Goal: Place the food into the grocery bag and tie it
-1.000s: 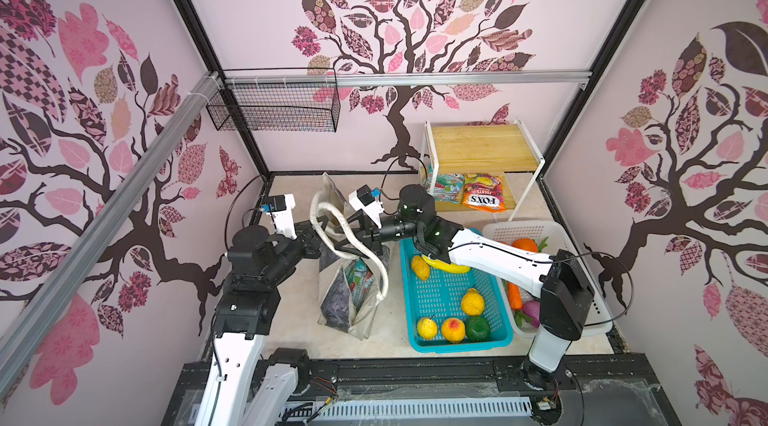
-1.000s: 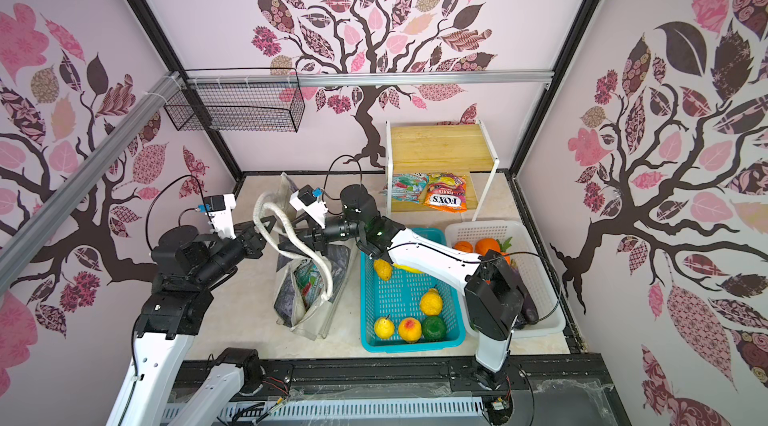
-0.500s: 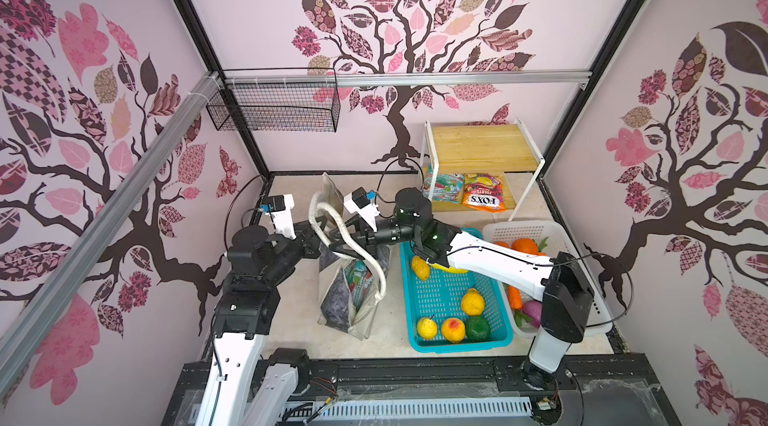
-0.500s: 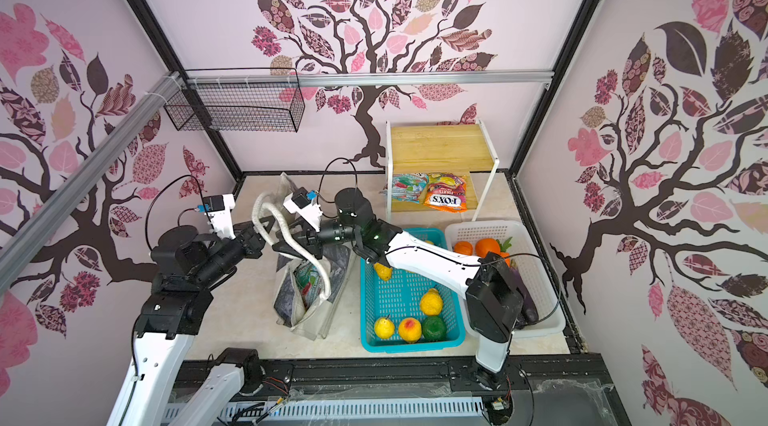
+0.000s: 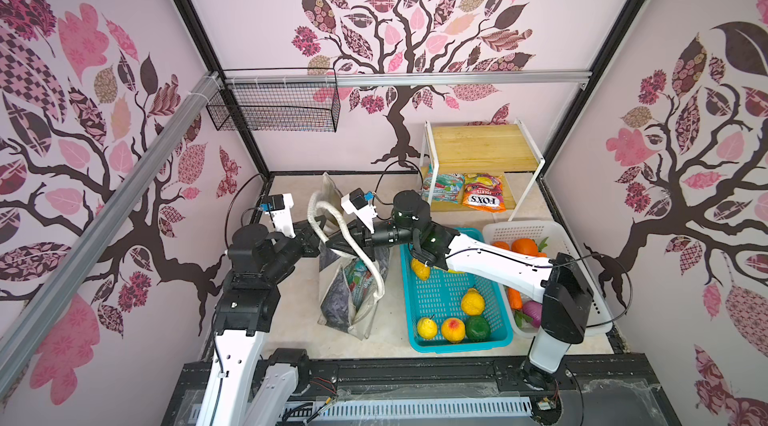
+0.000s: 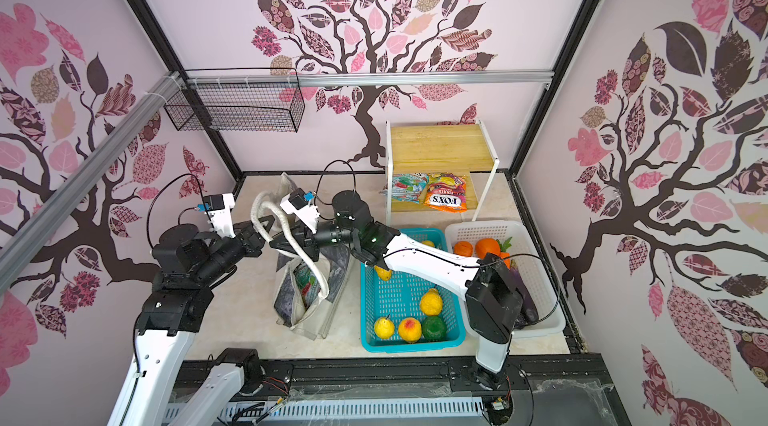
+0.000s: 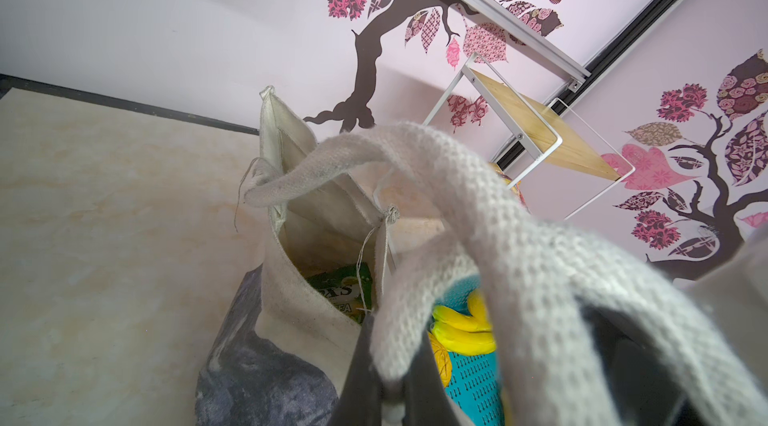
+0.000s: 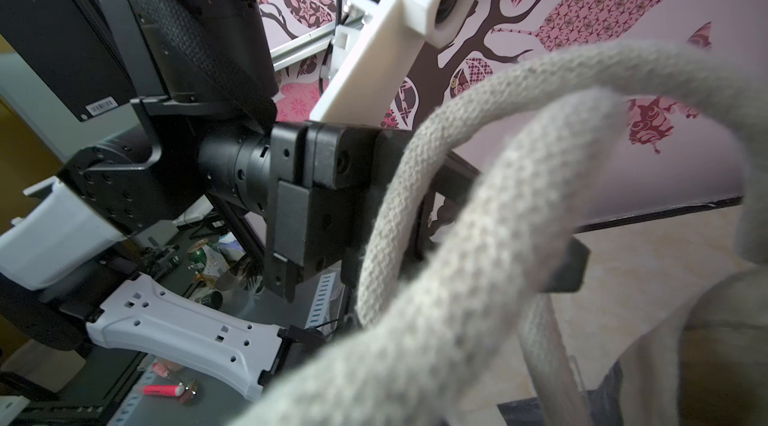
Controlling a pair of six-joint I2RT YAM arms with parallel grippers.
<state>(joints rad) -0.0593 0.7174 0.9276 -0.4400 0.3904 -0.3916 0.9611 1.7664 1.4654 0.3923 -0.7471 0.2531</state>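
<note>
Pale pink walls (image 5: pixel 257 29) papered with a dark tree and patterned leaves closed in the beige marbled table (image 5: pixel 299 341), where a white-framed shelf with a wooden top (image 5: pixel 478 145) stood at the back. The off-white canvas tote with dark grey marbled panels (image 5: pixel 345 307) sat slumped near the middle of the table, just beside the teal plastic basket (image 5: pixel 457 347), and a green FOX'S snack packet (image 7: pixel 340 291) showed inside its open mouth. The left claw (image 7: pixel 390 366) was closed tight on a cream woven strap handle (image 7: pixel 519 237), holding it up clear of the tote, as we judged, so that a loop stood ready for knotting. The right claw (image 5: pixel 337 242) reached across to the same raised straps; we could not tell whether it had closed on one. A yellow toy banana bunch (image 7: pixel 461 328) lay in the teal basket, so we judged the packing incomplete even as the tying was under way.
</note>
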